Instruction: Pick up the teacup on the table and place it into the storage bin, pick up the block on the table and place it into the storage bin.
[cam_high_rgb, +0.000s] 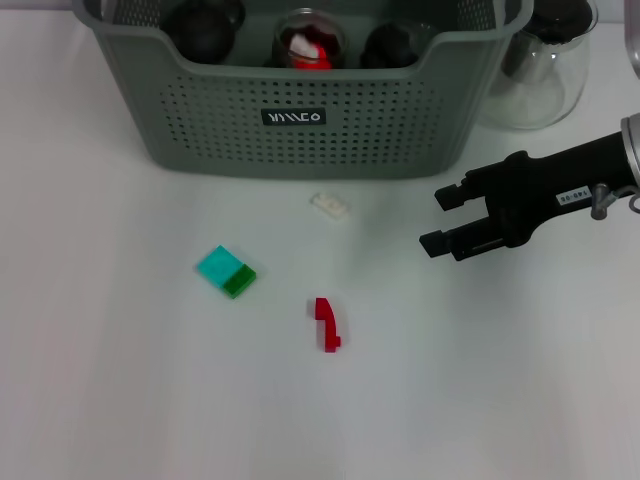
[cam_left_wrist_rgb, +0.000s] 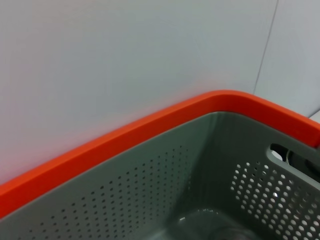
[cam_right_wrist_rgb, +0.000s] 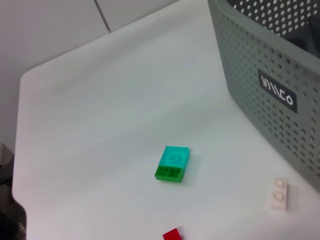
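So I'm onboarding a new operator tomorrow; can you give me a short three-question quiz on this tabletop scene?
1. True or false: the right gripper holds a block.
2. Which loose piece lies nearest the storage bin? A. turquoise-and-green block B. small white block C. red piece
3. Fill in: the clear glass carafe stands beside the bin on the robot's ____ side.

Key: 1 false, its fingers are open and empty above the table; 2 B; 3 right.
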